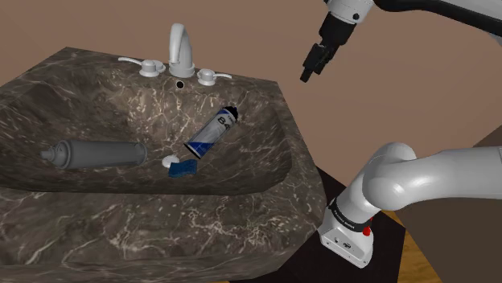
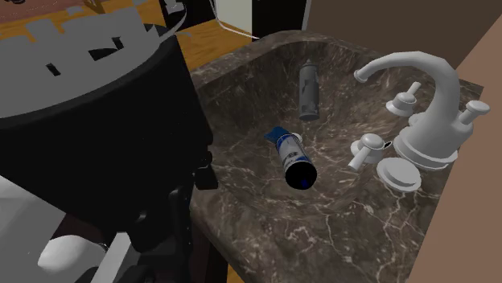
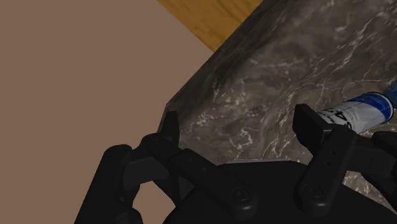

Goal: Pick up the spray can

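Note:
The spray can point(image 1: 96, 153) is a plain grey cylinder lying on its side in the dark marble sink point(image 1: 265, 104), toward the shoulder view's left. In the second exterior view the spray can point(image 2: 308, 90) lies at the far end of the basin. My gripper point(image 1: 309, 72) hangs high above the sink's back right corner, far from the can, and holds nothing. In the wrist view my gripper point(image 3: 240, 130) is open, its two fingers well apart over the sink's rim.
A blue and white bottle point(image 1: 213, 133) with a dark cap lies tilted in the middle of the basin, between my gripper and the can; it shows past one finger point(image 3: 356, 111). A white faucet point(image 1: 181, 50) with two handles stands at the back rim. A brown wall rises behind.

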Controlling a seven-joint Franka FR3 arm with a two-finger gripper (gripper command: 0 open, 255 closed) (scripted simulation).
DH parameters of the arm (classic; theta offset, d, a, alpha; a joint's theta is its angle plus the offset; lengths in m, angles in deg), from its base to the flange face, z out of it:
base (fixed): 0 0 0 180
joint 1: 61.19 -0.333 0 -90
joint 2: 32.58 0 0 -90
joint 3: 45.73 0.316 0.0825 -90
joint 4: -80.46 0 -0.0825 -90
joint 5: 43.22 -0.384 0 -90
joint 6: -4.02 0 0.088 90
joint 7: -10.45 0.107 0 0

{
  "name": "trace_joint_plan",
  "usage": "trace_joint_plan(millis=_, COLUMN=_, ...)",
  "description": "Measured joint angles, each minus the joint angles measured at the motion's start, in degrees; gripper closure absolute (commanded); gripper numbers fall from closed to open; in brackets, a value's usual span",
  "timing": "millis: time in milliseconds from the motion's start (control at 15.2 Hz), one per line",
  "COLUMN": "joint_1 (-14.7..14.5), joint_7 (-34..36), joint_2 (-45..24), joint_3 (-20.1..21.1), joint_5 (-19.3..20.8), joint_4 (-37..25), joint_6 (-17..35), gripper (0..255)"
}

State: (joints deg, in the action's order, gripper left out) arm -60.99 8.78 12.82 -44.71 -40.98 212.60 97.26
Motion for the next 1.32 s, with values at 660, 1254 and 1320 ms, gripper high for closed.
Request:
trace_joint_plan(millis=660, joint_1=4.84, joint_7=31.75, joint_2=3.47, joint_3=18.82, joint_5=-5.88, joint_4=8.47, joint_6=9.88, gripper=0)
trace_joint_plan(millis=1254, joint_1=18.66, joint_7=69.41, joint_2=-6.48, joint_3=44.44, joint_5=-6.94, joint_4=3.01, joint_6=17.91, gripper=0)
trace_joint_plan(millis=1320, joint_1=21.34, joint_7=73.73, joint_2=-8.3, joint_3=47.79, joint_5=-6.28, joint_4=1.62, joint_6=18.59, gripper=0)
